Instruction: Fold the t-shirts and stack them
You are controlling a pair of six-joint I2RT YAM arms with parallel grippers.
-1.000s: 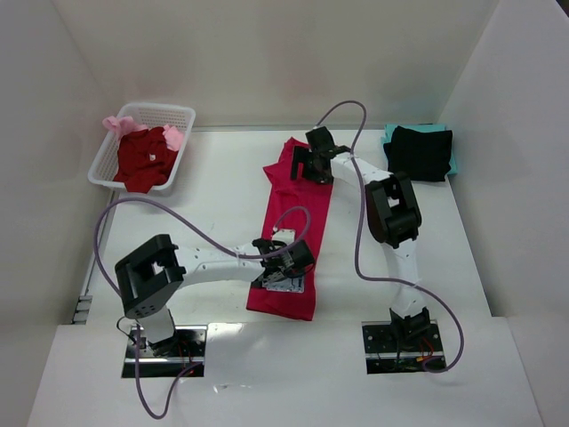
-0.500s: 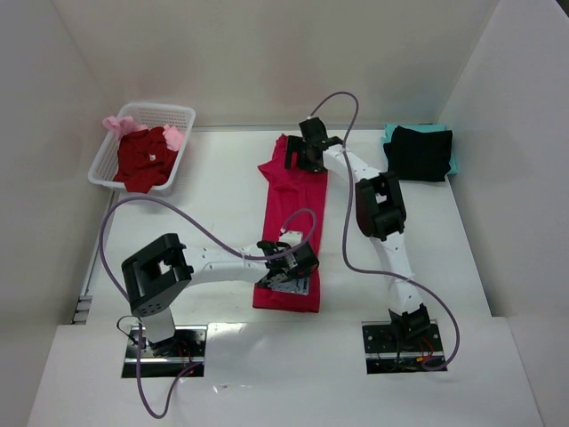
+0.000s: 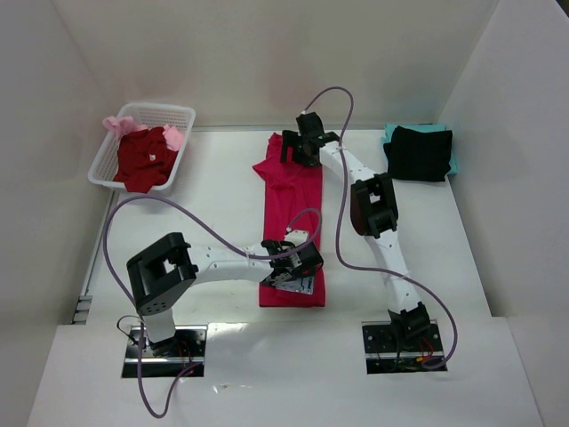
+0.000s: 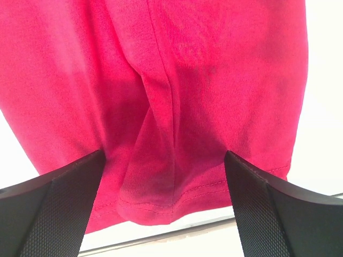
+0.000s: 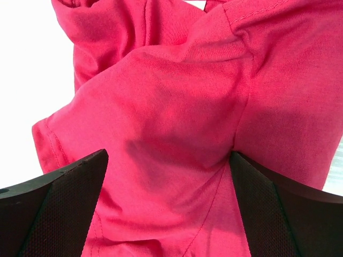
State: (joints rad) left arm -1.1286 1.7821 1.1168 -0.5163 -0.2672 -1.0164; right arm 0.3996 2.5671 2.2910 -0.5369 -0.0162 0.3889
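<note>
The crimson t-shirt (image 3: 289, 196) now lies straighter, hem shifted right.

Over the past second, drew the far end of the crimson-pink t-shirt (image 3: 292, 209) left and slightly farther back with the right gripper (image 3: 298, 147), elbow folded leftward too. Shifted the near hem right and a touch farther back with the left gripper (image 3: 296, 269). Straightened the cloth from a slant into a strip running squarely near to far.
</note>
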